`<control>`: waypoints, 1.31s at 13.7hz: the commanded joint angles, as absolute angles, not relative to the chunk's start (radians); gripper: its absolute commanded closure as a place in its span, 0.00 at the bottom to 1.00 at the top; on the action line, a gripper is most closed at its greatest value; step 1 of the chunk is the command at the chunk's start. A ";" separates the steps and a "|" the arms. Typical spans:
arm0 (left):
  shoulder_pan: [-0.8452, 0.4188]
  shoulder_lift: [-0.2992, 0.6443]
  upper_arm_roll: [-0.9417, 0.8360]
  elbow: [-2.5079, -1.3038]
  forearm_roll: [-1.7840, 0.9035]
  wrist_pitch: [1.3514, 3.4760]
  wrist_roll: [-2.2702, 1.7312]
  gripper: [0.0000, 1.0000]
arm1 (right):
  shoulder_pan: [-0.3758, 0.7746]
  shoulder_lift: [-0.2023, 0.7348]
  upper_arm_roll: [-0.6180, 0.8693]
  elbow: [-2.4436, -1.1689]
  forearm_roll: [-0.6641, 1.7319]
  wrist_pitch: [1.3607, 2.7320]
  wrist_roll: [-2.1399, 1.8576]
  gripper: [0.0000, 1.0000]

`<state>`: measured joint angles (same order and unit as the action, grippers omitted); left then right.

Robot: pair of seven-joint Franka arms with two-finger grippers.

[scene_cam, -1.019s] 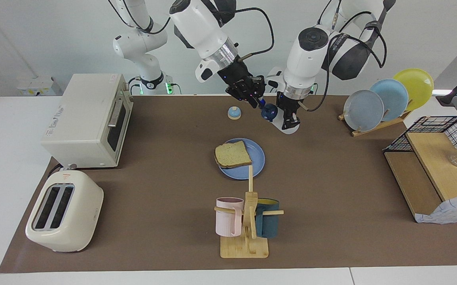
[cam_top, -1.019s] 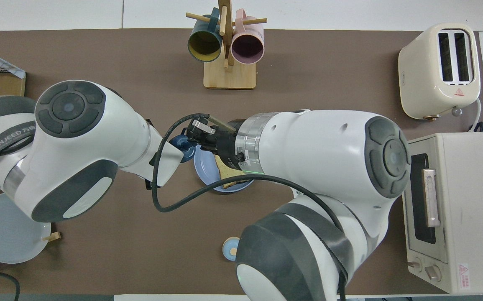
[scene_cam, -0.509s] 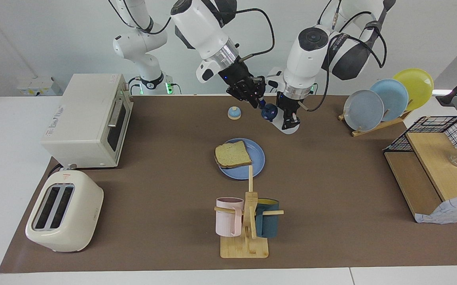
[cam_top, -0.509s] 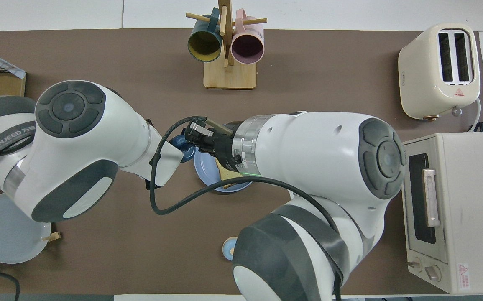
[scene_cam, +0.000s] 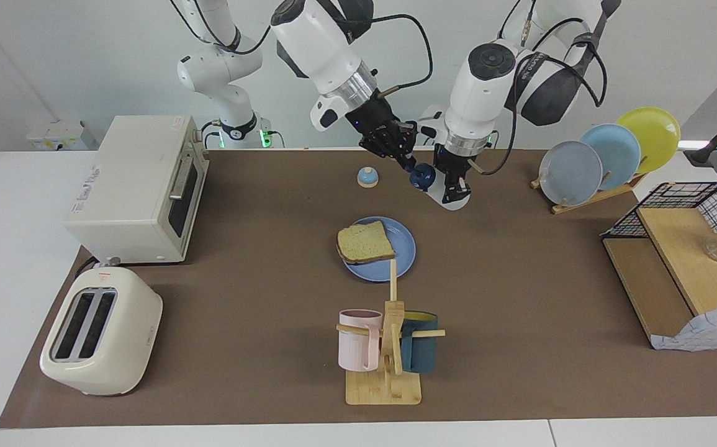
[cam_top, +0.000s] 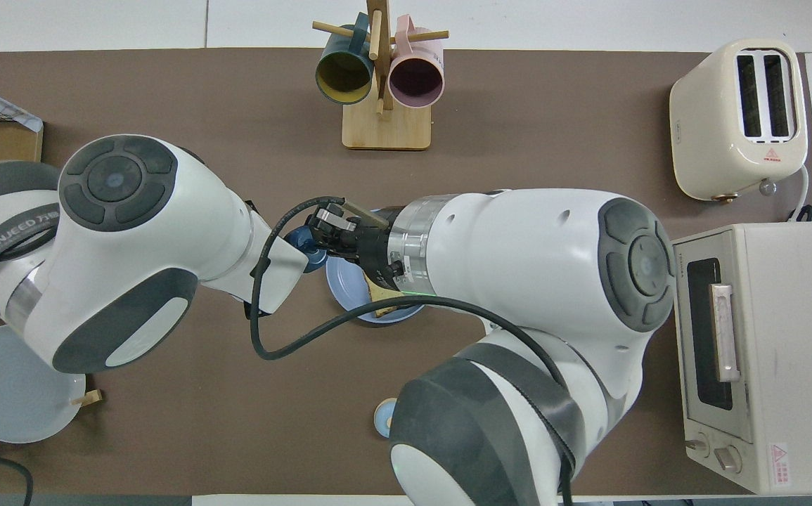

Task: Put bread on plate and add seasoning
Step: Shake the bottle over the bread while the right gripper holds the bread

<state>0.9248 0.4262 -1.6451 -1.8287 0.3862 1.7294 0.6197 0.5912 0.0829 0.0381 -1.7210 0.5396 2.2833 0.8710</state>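
Facing view, read from its one edge across to the other. Cream two-slot toaster (scene_cam: 101,332) and white toaster oven (scene_cam: 138,189) sit at the right arm's end of the bench (scene_cam: 519,347). Small blue dome bell (scene_cam: 367,177) rests on the brown mat close to the robots. Bread slice (scene_cam: 364,242) lies on the blue plate (scene_cam: 398,261) mid-bench, overhanging the rim on the toaster side. Wooden mug tree (scene_cam: 389,347) with a pink and a dark teal mug stands farther from the robots than the plate.

Right end effector (scene_cam: 409,166) is raised, its fingertips at the navy cap of the seasoning bottle (scene_cam: 428,179); whether they pinch the cap, cannot tell. Left end effector (scene_cam: 456,188) is clamped on the bottle's white body, holding it tilted in the air above the mat between bell and plate rack.

Upright plates in a wooden rack (scene_cam: 606,155), then a wire-and-wood shelf (scene_cam: 681,261), sit at the left arm's end.
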 commanded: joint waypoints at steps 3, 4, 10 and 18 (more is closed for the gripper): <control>0.948 0.417 -1.660 -1.838 0.371 1.721 0.638 1.00 | 0.543 0.083 0.032 -1.691 0.626 2.280 0.888 1.00; 0.948 0.417 -1.660 -1.838 0.371 1.721 0.638 1.00 | 0.538 0.081 0.032 -1.690 0.626 2.279 0.887 1.00; 0.948 0.417 -1.660 -1.838 0.371 1.715 0.638 1.00 | 0.537 0.075 0.029 -1.689 0.624 2.279 0.888 1.00; 0.948 0.417 -1.660 -1.836 0.371 1.712 0.638 1.00 | 0.541 0.067 0.026 -1.701 0.618 2.283 0.882 0.45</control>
<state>0.9250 0.4270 -1.6511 -1.8243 0.3793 1.7273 0.6198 0.5448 0.0768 0.0268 -1.7016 0.6153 2.2798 0.8711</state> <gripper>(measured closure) 0.529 0.907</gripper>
